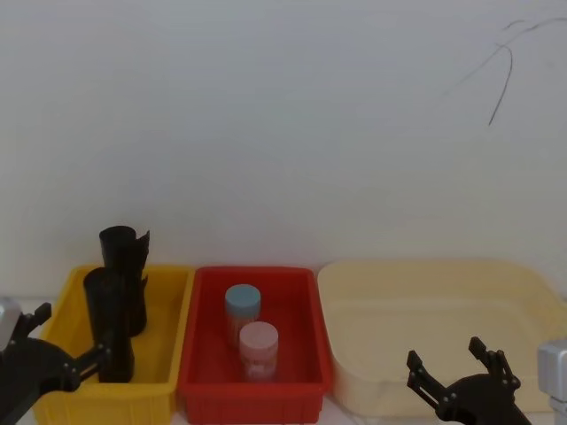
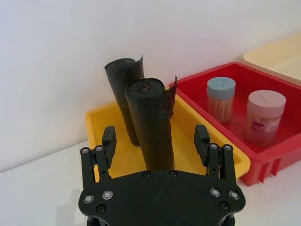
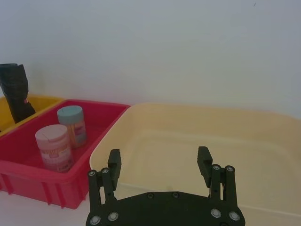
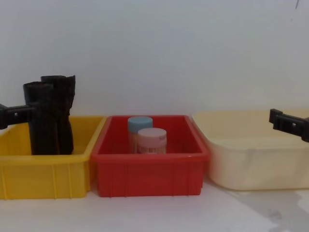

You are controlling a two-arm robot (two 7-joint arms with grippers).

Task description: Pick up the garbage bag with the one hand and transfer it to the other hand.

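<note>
Standing upright in the yellow bin at the robot's left, the garbage bag is the nearer of 2 black crinkled rolls. The second roll stands just behind it, reaches higher, and has a loose flap at its top. The left gripper is at the bin's near left corner, level with the bag's upper half. Its jaws are spread wide. In the left wrist view, 1 finger shows on either side of the bag, with clear space between each pad and the plastic. In the chest view, 1 finger reaches the bag's left edge, and contact there cannot be confirmed. The red bin sits in the middle, touching the yellow bin, and holds 2 jars: a blue-lidded jar towards the back and a pink-lidded jar just in front of it. The cream bin stands at the right. The right gripper hangs above that bin's near edge, well apart from the bag, with its jaws wide and nothing between them.
</note>
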